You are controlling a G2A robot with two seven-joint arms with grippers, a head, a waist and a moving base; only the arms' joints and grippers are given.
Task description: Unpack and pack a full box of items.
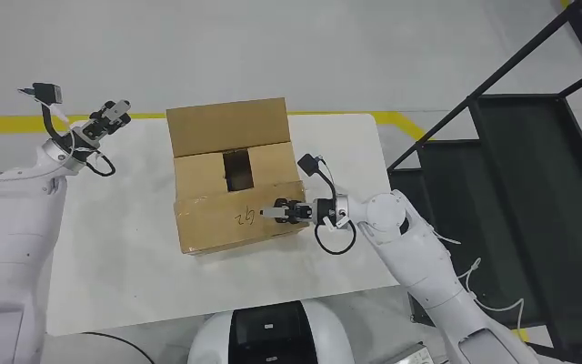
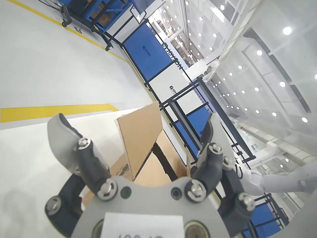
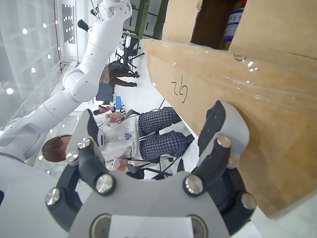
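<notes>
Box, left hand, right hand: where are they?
box [image 1: 227, 127], top view, raised back flap.
left hand [image 1: 121, 113], top view, between its fingertips.
right hand [image 1: 271, 211], top view, between its fingertips.

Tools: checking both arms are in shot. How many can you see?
2. The left tool, open, hangs left of the cardboard box, apart from it; the right tool, open, sits against its near panel.

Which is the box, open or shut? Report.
Partly open: the box has outer flaps raised, inner flaps folded in, a dark gap between.
</notes>
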